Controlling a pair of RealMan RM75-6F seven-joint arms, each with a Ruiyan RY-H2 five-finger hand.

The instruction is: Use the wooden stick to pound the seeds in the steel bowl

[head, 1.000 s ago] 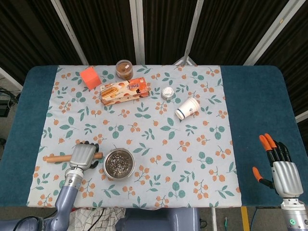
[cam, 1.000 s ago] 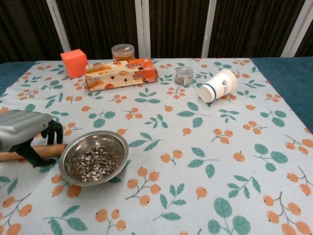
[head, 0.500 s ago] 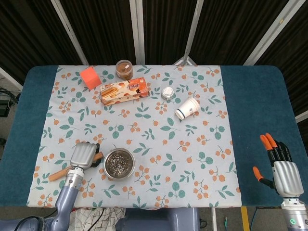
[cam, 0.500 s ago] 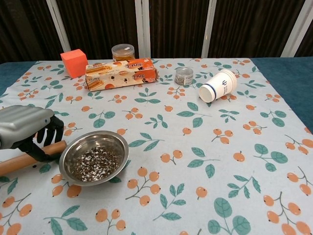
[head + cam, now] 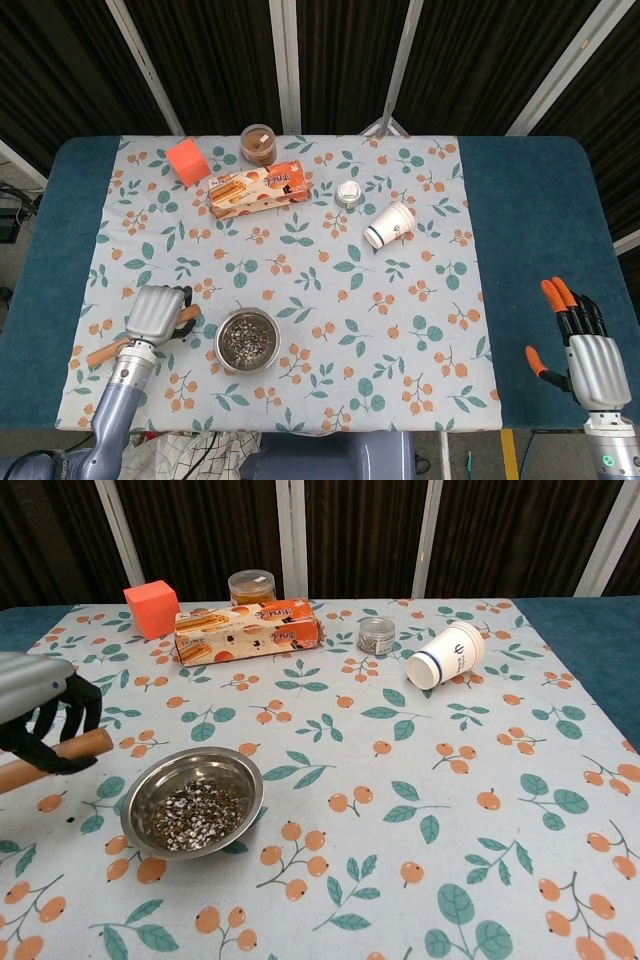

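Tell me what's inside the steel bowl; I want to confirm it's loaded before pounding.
The steel bowl holds a loose layer of dark and pale seeds across its bottom. Nothing else shows inside; the bowl's floor beneath them is covered.

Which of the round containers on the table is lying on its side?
The white paper cup with the blue band, right of the small clear jar. It lies tipped over, while the clear jar, the brown-filled jar and the steel bowl all stand upright.
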